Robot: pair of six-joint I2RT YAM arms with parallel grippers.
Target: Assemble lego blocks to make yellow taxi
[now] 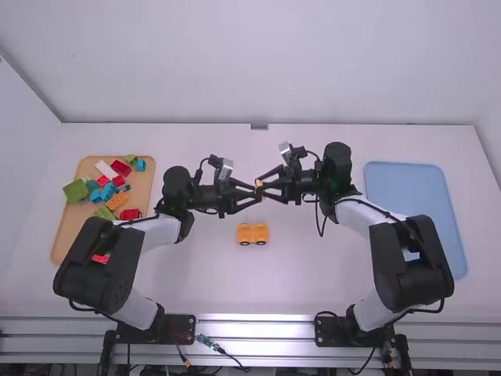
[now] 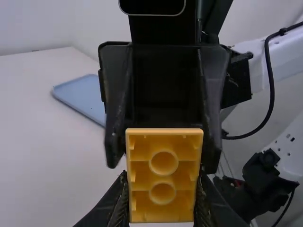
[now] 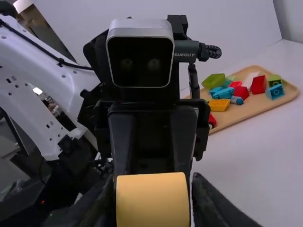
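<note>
1. High view: the left gripper (image 1: 255, 193) and the right gripper (image 1: 263, 187) meet mid-table, both clamped on a small yellow-orange plastic block (image 1: 258, 185); nearer the camera, a boxy yellow-orange toy car base with dark wheels (image 1: 253, 233) sits on the white table (image 1: 313, 270); at left lies a tan wooden tray (image 1: 144, 185) of coloured plastic blocks, at right a light-blue rectangular tray (image 1: 407, 196).
2. Left wrist view: the left gripper's fingers press the block's sides, its hollow underside with two round tubes facing this camera; the right gripper's fingers (image 2: 116, 142) flank its other end.
3. Right wrist view: the right gripper's fingers grip the block, smooth face showing; the left gripper's fingers stand just behind; the wooden tray lies beyond.
</note>
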